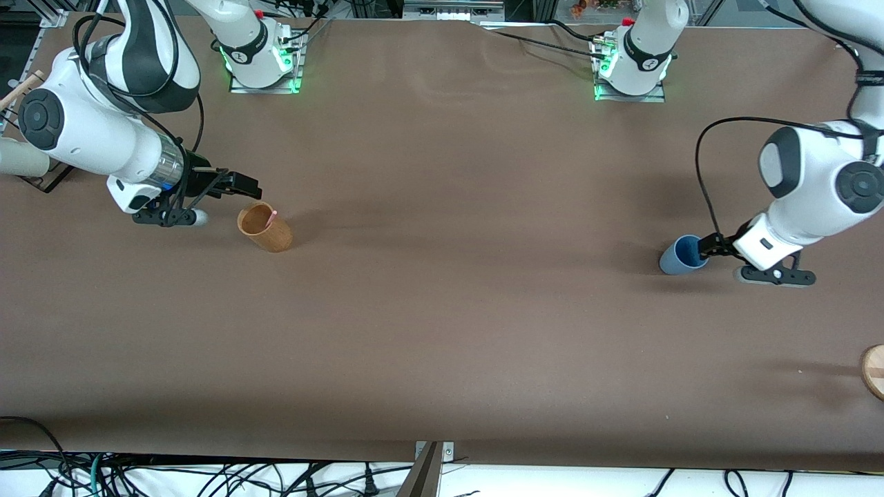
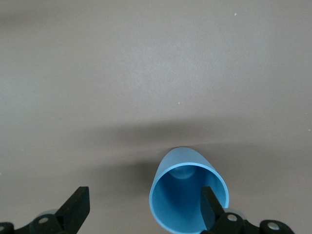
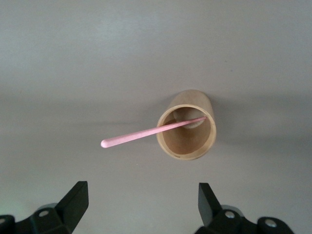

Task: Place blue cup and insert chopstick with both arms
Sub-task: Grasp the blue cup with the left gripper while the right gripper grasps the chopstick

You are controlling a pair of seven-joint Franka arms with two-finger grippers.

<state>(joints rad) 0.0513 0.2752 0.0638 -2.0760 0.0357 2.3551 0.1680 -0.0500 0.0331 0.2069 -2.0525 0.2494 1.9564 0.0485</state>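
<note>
Even, soft overhead light, faint blurred shadows on the table (image 1: 442,310), no glare, sharp throughout.

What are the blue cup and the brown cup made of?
The blue cup looks like smooth matte plastic: one even colour, thin wall. The brown cup looks like wood or bamboo, with a tan tone and faint grain, though it may be an imitation.

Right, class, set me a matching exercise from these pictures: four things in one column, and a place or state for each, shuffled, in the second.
Things:
1. blue cup
2. chopstick
3. brown cup
4. right gripper

Places or states:
A. pink, one end inside the brown cup
B. open, beside the brown cup
C. at the left arm's end, one finger of the open left gripper above its mouth
D. at the right arm's end, holding the chopstick

Pairs: 1-C, 2-A, 3-D, 4-B
</note>
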